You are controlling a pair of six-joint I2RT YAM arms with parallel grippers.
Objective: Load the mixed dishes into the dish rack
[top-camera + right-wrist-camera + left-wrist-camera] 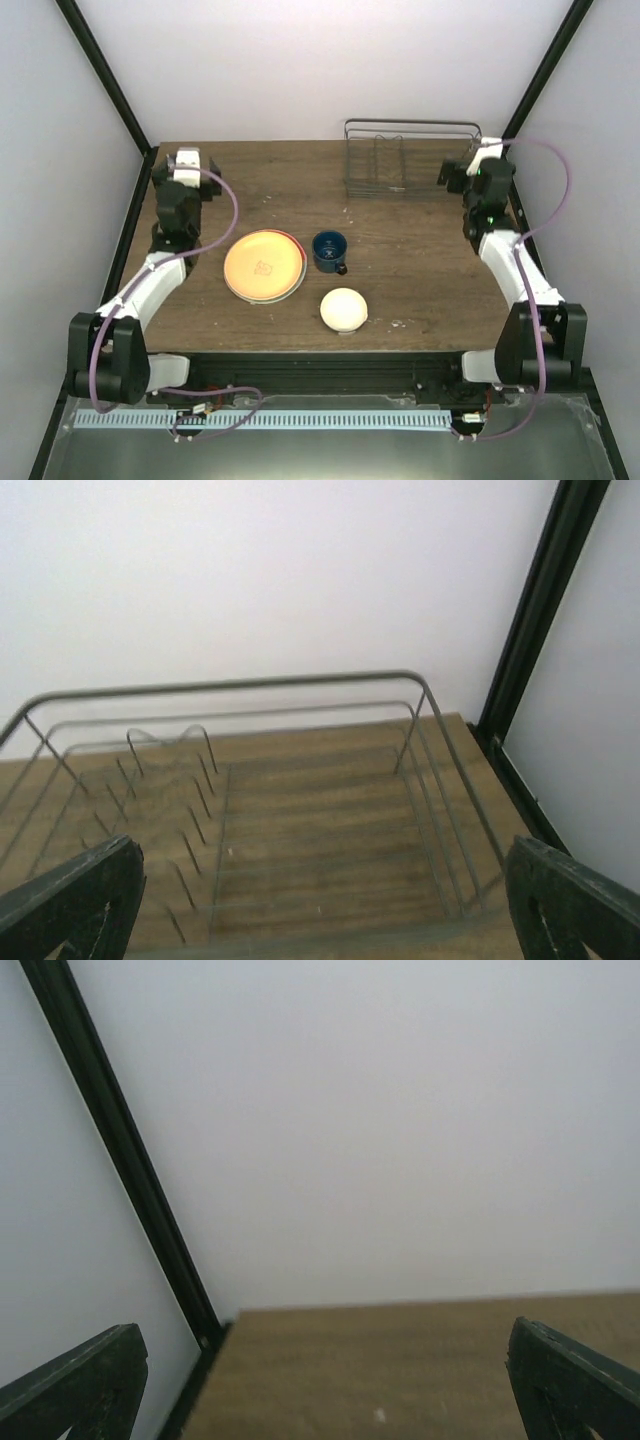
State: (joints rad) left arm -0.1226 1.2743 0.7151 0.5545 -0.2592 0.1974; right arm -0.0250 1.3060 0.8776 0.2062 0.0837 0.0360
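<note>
Dish rack [412, 158] empty with stacked plates [265, 265], mug [330, 250] and bowl [343, 310] yet to load; left gripper [325, 1385], right gripper [325, 900] spread open

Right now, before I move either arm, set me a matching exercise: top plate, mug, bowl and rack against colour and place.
Things:
1. top plate
2. mug
3. bowl
4. rack

Colour and place:
A. grey wire, back right
B. cream-white, nearest the front
C. orange-yellow, furthest left
D. dark blue, between the other dishes

Pairs: 1-C, 2-D, 3-B, 4-A.
</note>
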